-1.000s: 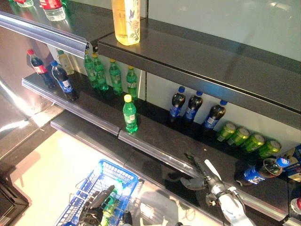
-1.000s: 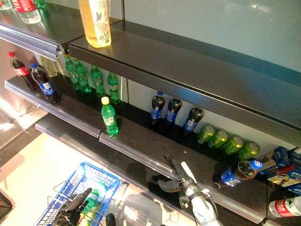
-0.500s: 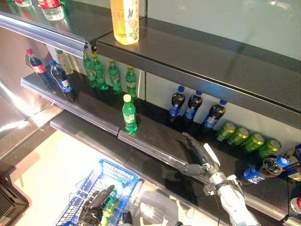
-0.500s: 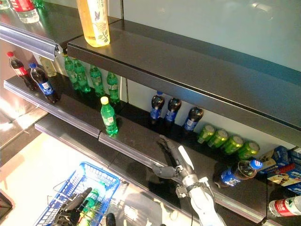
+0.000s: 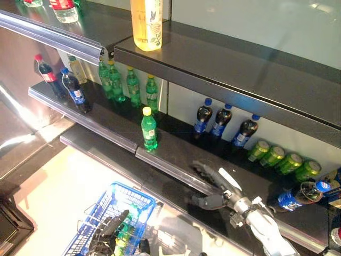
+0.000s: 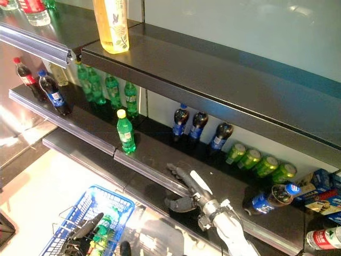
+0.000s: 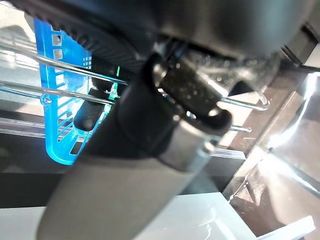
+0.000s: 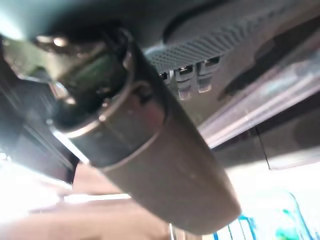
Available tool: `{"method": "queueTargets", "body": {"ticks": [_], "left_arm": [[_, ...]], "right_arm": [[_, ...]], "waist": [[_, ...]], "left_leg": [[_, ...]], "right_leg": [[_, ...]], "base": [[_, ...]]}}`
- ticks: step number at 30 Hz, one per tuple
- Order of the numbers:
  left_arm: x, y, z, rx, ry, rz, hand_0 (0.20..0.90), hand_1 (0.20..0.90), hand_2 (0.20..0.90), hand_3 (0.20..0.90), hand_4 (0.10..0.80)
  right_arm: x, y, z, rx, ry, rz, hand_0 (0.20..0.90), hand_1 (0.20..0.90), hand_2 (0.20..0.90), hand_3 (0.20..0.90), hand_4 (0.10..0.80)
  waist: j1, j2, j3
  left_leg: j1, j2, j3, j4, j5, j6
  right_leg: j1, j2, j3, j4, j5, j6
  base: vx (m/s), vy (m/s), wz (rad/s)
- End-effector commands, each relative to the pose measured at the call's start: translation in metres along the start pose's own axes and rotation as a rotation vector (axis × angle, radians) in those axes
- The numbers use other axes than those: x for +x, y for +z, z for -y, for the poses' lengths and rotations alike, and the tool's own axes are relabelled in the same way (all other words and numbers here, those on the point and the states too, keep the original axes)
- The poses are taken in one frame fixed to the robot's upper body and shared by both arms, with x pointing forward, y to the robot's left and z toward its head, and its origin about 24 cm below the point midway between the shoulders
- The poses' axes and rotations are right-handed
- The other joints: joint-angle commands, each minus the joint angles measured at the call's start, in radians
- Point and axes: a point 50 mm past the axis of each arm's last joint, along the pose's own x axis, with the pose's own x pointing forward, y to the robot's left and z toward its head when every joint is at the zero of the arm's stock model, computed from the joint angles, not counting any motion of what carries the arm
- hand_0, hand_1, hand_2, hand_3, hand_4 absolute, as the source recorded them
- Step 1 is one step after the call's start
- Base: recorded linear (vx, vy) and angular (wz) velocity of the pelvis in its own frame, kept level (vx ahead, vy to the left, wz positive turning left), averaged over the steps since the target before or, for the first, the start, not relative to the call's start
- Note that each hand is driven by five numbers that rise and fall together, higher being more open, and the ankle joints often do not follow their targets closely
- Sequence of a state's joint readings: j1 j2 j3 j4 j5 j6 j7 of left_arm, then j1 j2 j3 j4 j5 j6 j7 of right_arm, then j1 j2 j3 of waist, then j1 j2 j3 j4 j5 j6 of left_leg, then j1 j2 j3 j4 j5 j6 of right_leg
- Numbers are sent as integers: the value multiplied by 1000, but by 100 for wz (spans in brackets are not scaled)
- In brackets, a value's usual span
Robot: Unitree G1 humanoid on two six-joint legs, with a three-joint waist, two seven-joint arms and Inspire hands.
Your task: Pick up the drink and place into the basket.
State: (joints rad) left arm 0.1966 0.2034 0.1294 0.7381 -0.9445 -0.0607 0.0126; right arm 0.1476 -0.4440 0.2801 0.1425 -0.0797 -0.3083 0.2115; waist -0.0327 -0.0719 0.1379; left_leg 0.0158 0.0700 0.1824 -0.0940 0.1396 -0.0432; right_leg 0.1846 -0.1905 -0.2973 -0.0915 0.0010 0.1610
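A green bottle with a yellow cap (image 5: 148, 129) stands alone at the front of the middle shelf (image 5: 176, 154). My right hand (image 5: 219, 184) is open with straight fingers over that shelf's front edge, to the right of the green bottle and apart from it. It holds nothing. My left hand (image 5: 106, 234) is shut on the thin wire handles (image 7: 75, 65) of the blue basket (image 5: 114, 202), which hangs low at the left. A green bottle (image 5: 126, 230) lies inside the basket.
Dark bottles with blue labels (image 5: 221, 121) and green cans (image 5: 282, 160) stand at the shelf's back, behind my right hand. A blue-labelled bottle (image 5: 298, 194) stands at the right. Green bottles (image 5: 128, 85) and cola bottles (image 5: 72, 92) stand further left. A yellow drink (image 5: 146, 24) stands on the upper shelf.
My right hand rose over the shelf, then moved left toward the green bottle and dropped slightly, fingers still straight. The whole view shifted a little. The basket hangs as before.
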Motion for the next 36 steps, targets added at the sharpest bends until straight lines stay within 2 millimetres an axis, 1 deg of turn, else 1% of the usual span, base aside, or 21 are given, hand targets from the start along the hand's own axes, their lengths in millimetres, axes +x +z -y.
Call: {"method": "queueTargets", "body": {"ticks": [1, 8, 12, 13, 14, 24, 25, 26, 27, 28, 31, 32, 33, 34, 36], "left_arm": [[-4, 123, 98, 20, -406, 589, 300, 300, 300, 200, 100], [-3, 125, 97, 22, -415, 596, 300, 300, 300, 200, 100], [-2, 125, 97, 24, -416, 597, 300, 300, 300, 200, 100], [-2, 126, 97, 24, -415, 596, 300, 300, 300, 200, 100], [-2, 125, 97, 23, -415, 596, 300, 300, 300, 200, 100], [1, 123, 97, 30, -415, 578, 300, 300, 300, 200, 100], [1, 123, 97, 31, -414, 577, 300, 300, 300, 200, 100], [2, 121, 96, 33, -410, 569, 300, 300, 300, 200, 100], [2, 121, 96, 35, -409, 567, 300, 300, 300, 200, 100], [3, 118, 96, 43, -404, 556, 300, 300, 300, 200, 100], [7, 110, 93, 69, -389, 517, 300, 300, 300, 200, 100], [8, 107, 91, 81, -381, 501, 300, 300, 300, 200, 100], [11, 102, 86, 94, -364, 469, 300, 300, 300, 200, 100], [11, 102, 86, 94, -365, 470, 300, 300, 300, 200, 100], [15, 91, 78, 117, -330, 420, 300, 300, 300, 200, 100]], "right_arm": [[17, 24, 16, -75, 47, 117, 900, 900, 900, 900, 800], [16, 7, 2, -56, 154, 21, 900, 900, 900, 900, 800], [13, -8, -4, -32, 187, -59, 900, 900, 900, 900, 800], [11, -15, -7, -30, 199, -95, 900, 900, 900, 900, 800], [10, -17, -8, -31, 203, -102, 900, 900, 900, 900, 800], [-6, -61, -19, 27, 203, -321, 900, 900, 900, 900, 800], [-6, -61, -20, 29, 202, -325, 900, 900, 900, 900, 800], [-10, -71, -22, 28, 184, -374, 900, 900, 900, 900, 800], [-10, -73, -22, 27, 181, -384, 900, 900, 900, 900, 800], [-13, -81, -25, 37, 165, -432, 900, 900, 900, 900, 800], [-21, -97, -27, 90, 107, -530, 900, 900, 900, 900, 800], [-24, -102, -28, 109, 90, -562, 900, 900, 900, 900, 800], [-31, -112, -29, 150, 57, -628, 900, 900, 900, 900, 800], [-31, -112, -30, 150, 57, -628, 900, 900, 900, 900, 800], [-43, -126, -33, 197, 9, -722, 900, 900, 900, 900, 800]], "waist": [[41, 63, -54], [50, 63, -52], [55, 61, -51], [55, 61, -50], [56, 61, -50], [61, 59, -48], [61, 59, -48], [61, 60, -50], [61, 60, -49], [63, 62, -50], [64, 65, -52], [64, 66, -52], [63, 68, -53], [63, 67, -53], [60, 72, -55]], "left_leg": [[96, -7, -6, 7, -108, -31], [90, -7, -15, 7, -102, -36], [88, -7, -19, 7, -99, -39], [88, -7, -20, 7, -99, -39], [88, -7, -20, 7, -99, -39], [93, -7, -26, 7, -101, -42], [93, -7, -26, 7, -101, -42], [95, -8, -24, 7, -102, -42], [96, -7, -24, 7, -102, -42], [97, -8, -23, 7, -103, -41], [98, -9, -21, 7, -106, -41], [99, -9, -20, 7, -107, -40], [100, -10, -17, 7, -108, -39], [100, -10, -17, 7, -108, -39], [104, -10, -9, 7, -112, -38]], "right_leg": [[-14, 26, -42, 30, 35, -15], [-15, 23, -54, 34, 33, -13], [-14, 22, -59, 36, 32, -12], [-13, 22, -62, 37, 32, -12], [-13, 21, -63, 38, 31, -12], [-7, 21, -69, 43, 28, -16], [-7, 21, -69, 43, 28, -16], [-6, 21, -69, 43, 27, -16], [-6, 21, -69, 44, 27, -17], [-5, 21, -69, 45, 26, -17], [-4, 21, -68, 45, 25, -18], [-4, 21, -68, 45, 25, -18], [-4, 22, -67, 45, 25, -18], [-4, 22, -66, 45, 25, -18], [-3, 22, -63, 45, 24, -19]], "base": [[10, -2, 6], [5, 0, 2], [5, -1, 8], [6, 4, 5], [9, 7, 5], [11, 2, 3], [0, 0, 0], [0, 0, 0], [0, 0, 0], [0, 0, 0], [0, 0, 0], [0, 0, 0], [0, 0, 0], [0, 0, 0], [17, 6, 0]]}}
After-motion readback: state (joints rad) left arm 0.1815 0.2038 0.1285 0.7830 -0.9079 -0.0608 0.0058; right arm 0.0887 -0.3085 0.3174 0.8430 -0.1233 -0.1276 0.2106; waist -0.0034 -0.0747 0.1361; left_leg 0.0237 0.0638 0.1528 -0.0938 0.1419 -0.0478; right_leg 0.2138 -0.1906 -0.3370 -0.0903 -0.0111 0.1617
